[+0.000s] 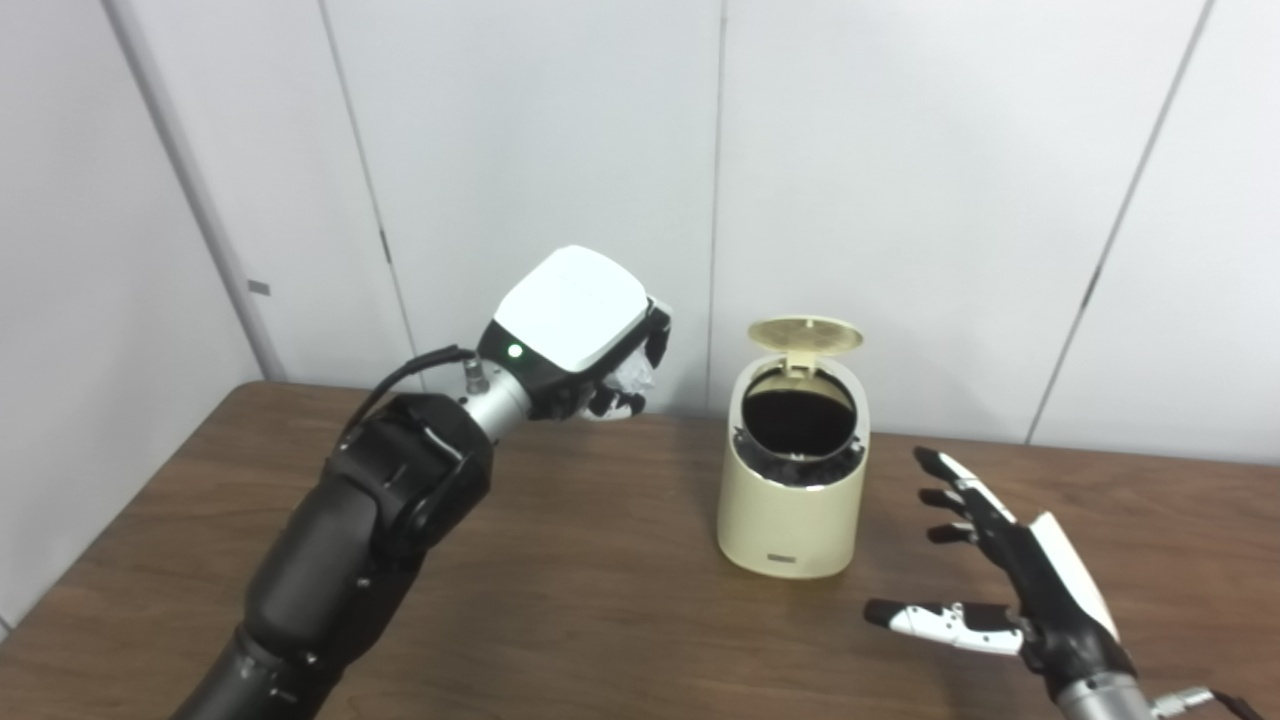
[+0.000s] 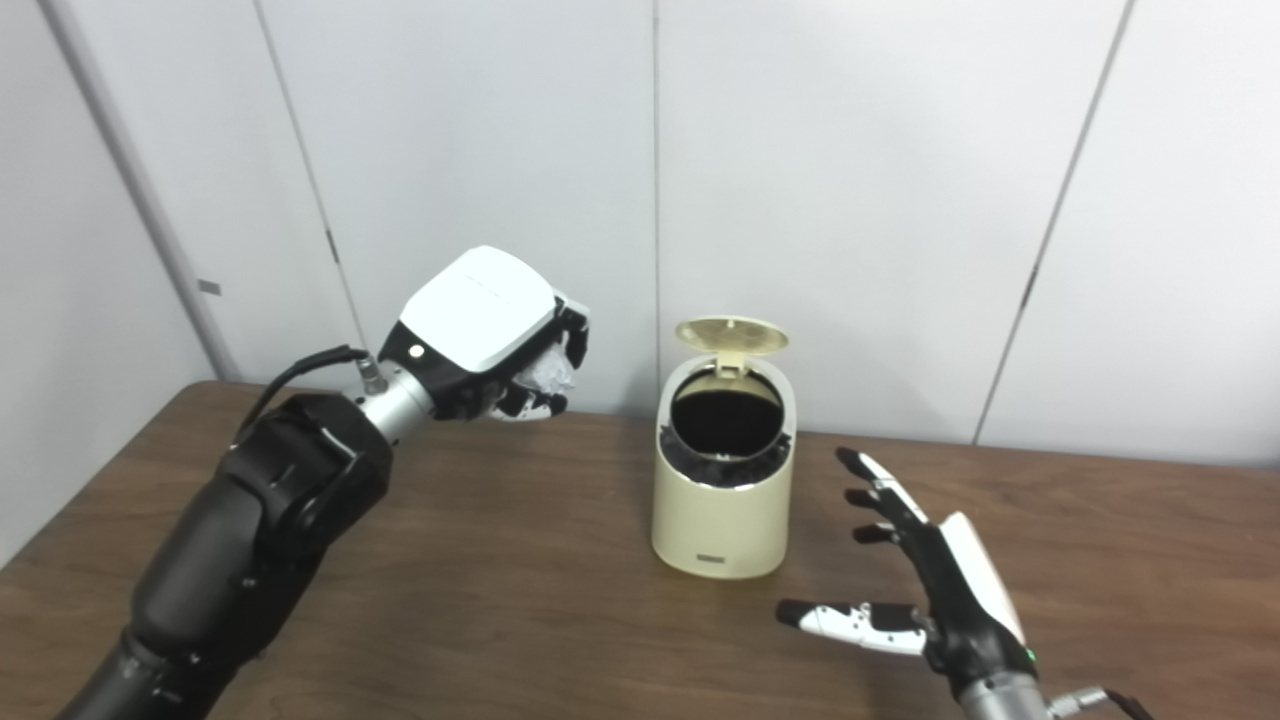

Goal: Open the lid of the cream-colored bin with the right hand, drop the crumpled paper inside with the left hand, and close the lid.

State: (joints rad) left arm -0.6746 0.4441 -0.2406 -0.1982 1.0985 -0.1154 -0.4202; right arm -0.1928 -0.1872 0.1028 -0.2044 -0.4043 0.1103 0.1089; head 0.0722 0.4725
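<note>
Holding: left hand (image 1: 585, 345) raised above tabletop, fingers curled around crumpled white paper (image 1: 632, 378), left of bin and apart from it
Right hand (image 2: 935, 585): fingers spread wide, grasping nothing, low over tabletop just right of bin, not touching it
Bin: cream-colored rounded plastic bin (image 1: 792, 510) upright mid-tabletop, dark inside
Lid: round cream lid (image 1: 806, 335) tipped up at the back, mouth uncovered
Tabletop: dark brown wood-grain tabletop (image 1: 580, 580)
Background: white wall panels (image 2: 850, 180)
</note>
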